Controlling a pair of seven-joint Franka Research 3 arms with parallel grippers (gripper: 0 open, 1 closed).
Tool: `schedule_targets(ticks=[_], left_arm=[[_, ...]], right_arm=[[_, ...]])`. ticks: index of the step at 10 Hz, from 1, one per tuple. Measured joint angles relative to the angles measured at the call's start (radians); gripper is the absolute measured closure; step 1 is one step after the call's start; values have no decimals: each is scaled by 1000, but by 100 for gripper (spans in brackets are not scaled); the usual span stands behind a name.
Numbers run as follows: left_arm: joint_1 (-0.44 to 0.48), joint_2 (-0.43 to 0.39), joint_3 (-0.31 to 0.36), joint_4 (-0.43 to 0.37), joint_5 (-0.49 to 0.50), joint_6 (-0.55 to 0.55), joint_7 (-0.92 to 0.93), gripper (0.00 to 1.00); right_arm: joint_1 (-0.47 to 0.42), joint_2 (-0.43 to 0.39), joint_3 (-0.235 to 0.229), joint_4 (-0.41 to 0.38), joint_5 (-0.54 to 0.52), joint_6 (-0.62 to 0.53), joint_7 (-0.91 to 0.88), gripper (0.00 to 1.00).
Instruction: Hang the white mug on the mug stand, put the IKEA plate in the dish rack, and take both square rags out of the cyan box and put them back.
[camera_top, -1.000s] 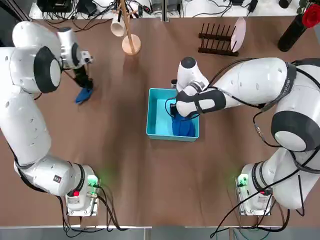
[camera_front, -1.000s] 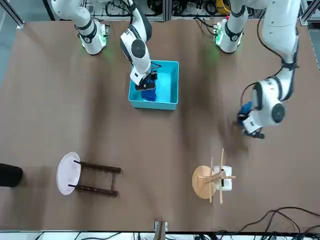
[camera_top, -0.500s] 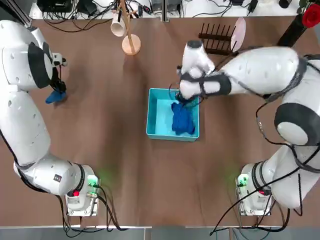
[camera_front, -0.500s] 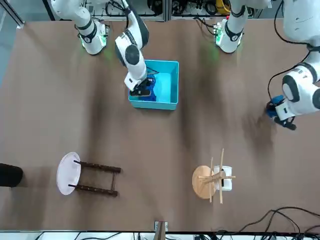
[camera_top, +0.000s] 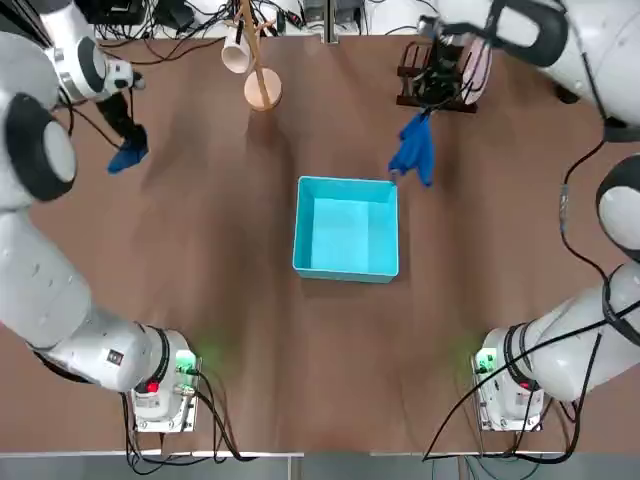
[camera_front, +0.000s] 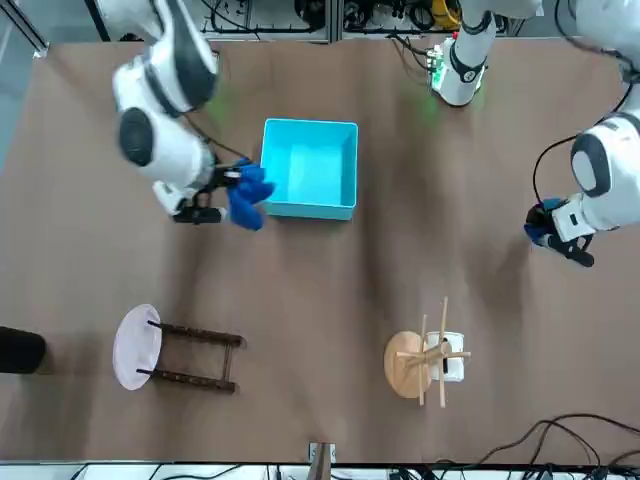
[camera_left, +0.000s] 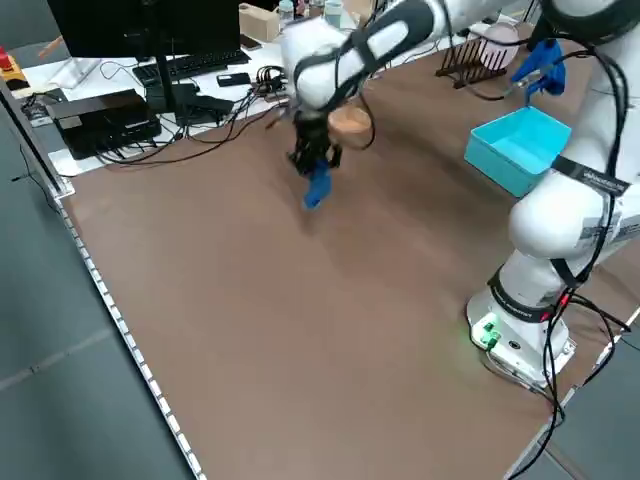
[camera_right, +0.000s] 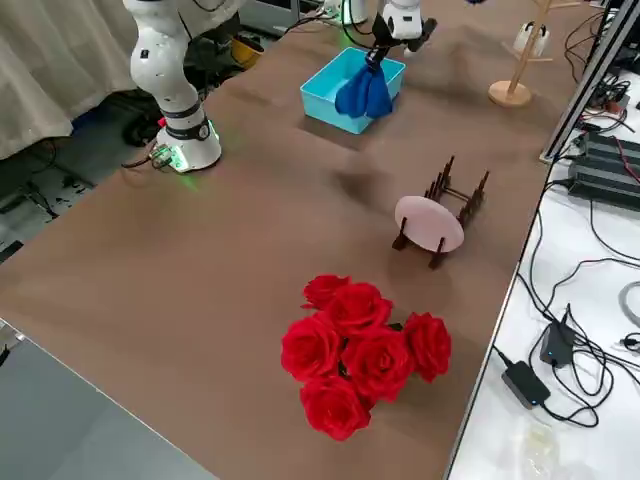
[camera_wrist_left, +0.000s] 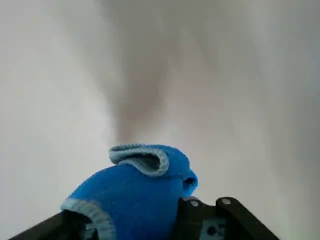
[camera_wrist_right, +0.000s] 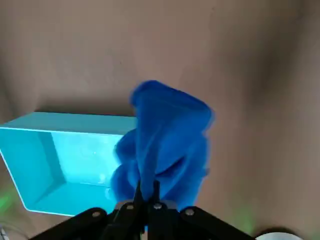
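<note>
The cyan box sits mid-table with nothing inside. My right gripper is raised beyond the box's far right corner, near the dish rack, and is shut on a blue rag that hangs from it; the same rag shows in the right wrist view beside the cyan box. My left gripper is at the far left of the table, shut on the other blue rag, which bunches up as a rag between its fingers. The white mug hangs on the mug stand. The IKEA plate stands in the rack.
A dark vase of red roses stands at the table's far right corner. Cables and electronics lie beyond the far edge. Both arm bases stand at the near edge.
My right gripper lifted its rag out of the cyan box and carried it toward the dish rack; the box now holds nothing. My left gripper lifted its rag higher.
</note>
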Motion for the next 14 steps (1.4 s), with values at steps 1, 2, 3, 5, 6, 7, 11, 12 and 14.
schedule_targets(ticks=[1,2,3,5,6,7,11,12,14], left_arm=[[30,-82,-112,1,40,-50,-118,83],[58,-141,-227,6,61,-97,-241,83],[79,-178,-335,20,67,-140,-349,83],[157,-220,-578,48,70,-197,-530,83],[193,-228,-696,49,71,-208,-603,83],[217,-225,-797,50,71,-210,-657,83],[240,-89,-1095,142,71,-207,-922,83],[235,-25,-1141,175,71,-203,-977,83],[211,106,-1200,223,73,-132,-1073,83]], right_arm=[[-32,3,0,-7,-16,-5,-42,96],[-46,9,1,-24,-37,0,-67,96],[-50,16,2,-53,-54,22,-83,96],[-61,29,3,-150,-79,131,-123,96],[-86,32,4,-191,-92,178,-151,96],[-122,32,4,-207,-111,198,-176,96],[-384,45,1,-264,-146,319,-518,96],[-452,57,0,-287,-152,346,-617,96],[-546,81,1,-297,-170,376,-770,96]])
